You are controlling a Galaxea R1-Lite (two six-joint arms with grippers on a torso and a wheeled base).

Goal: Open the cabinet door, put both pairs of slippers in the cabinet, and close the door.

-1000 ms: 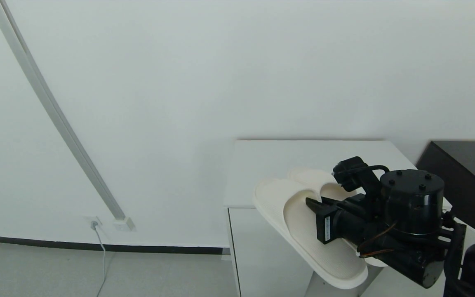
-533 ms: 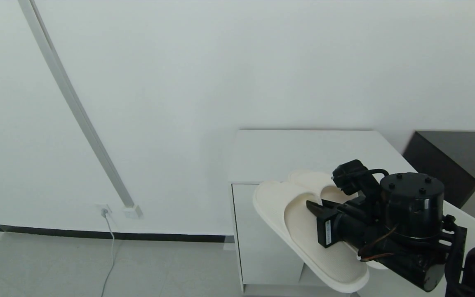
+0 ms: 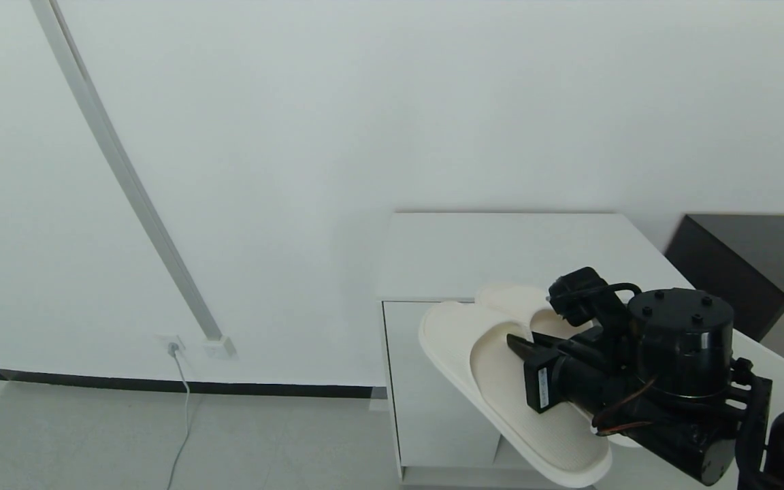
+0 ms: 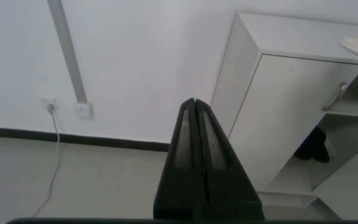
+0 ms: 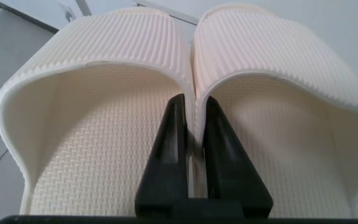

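Head view: right pincer (image 3: 520,342) grasps a pair of cream slippers (image 3: 487,367) at the inner sides where the two meet. The slippers are tilted, toes pointing away from the pincer. A white cabinet (image 3: 501,248) stands just beyond them.

Left wrist view: left pincer (image 4: 194,104) is clenched, fingers pressed together on nothing. The cabinet is ahead of it, its door (image 4: 291,118) standing open, shelves showing past the handle (image 4: 335,96).

Right wrist view: the fingers (image 5: 174,124) pinch the slippers' adjoining walls.

1. I see cream slippers (image 5: 104,81), ribbed across the straps, herringbone-textured on the footbeds.
2. My right gripper (image 5: 194,106) is black.
3. The cabinet (image 3: 501,252) is white; the furniture (image 3: 759,262) to its right is near-black.
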